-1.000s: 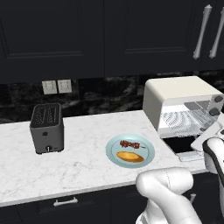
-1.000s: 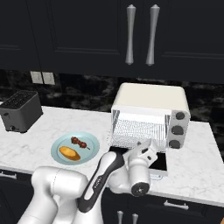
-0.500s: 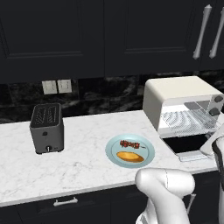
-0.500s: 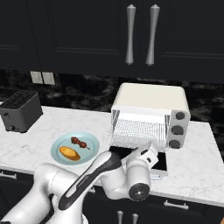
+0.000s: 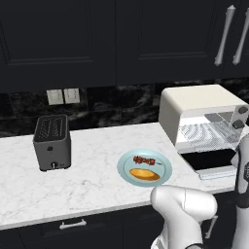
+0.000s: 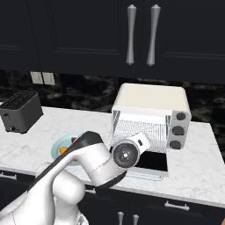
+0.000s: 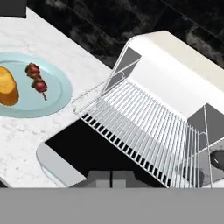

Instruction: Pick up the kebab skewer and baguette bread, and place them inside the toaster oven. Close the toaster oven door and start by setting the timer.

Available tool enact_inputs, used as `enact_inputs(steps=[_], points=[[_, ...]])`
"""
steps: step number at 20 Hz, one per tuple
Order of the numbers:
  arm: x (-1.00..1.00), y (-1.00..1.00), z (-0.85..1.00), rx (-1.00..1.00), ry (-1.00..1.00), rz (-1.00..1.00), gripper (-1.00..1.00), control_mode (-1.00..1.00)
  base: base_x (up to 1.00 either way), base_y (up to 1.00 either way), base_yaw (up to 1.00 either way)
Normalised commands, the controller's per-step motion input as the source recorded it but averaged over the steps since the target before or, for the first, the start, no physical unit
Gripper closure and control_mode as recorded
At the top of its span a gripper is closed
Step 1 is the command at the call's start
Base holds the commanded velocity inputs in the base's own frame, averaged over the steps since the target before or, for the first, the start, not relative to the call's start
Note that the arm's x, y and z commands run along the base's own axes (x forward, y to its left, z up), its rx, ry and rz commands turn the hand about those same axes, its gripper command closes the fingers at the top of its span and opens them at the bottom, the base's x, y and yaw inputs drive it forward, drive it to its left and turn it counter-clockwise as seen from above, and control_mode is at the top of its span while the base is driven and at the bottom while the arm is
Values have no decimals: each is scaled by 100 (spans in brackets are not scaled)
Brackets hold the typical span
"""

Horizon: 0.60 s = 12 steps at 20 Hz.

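The pincer (image 7: 112,177) is closed and holds nothing, above the open oven door (image 7: 92,153). Skewer (image 7: 36,81) and baguette (image 7: 8,90) lie apart on the plate (image 7: 57,94), it seems.

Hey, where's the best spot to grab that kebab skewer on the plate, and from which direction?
Probably from straight above, at the kebab skewer middle, fingers astride the stick. It lies flat on the plate, apart from the baguette bread, leaving room on both sides. The gripper is shut and would need opening first.
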Motion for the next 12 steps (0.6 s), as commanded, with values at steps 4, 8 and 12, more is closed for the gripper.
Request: enact_inputs(steps=[4,8,12], points=[[-16,68,44,11,49,0,-100,-100,0,0,0],[6,88,7,3,34,-2,-100,-100,0,0,0],[18,100,-1,-1,18,0,-100,-100,0,0,0]])
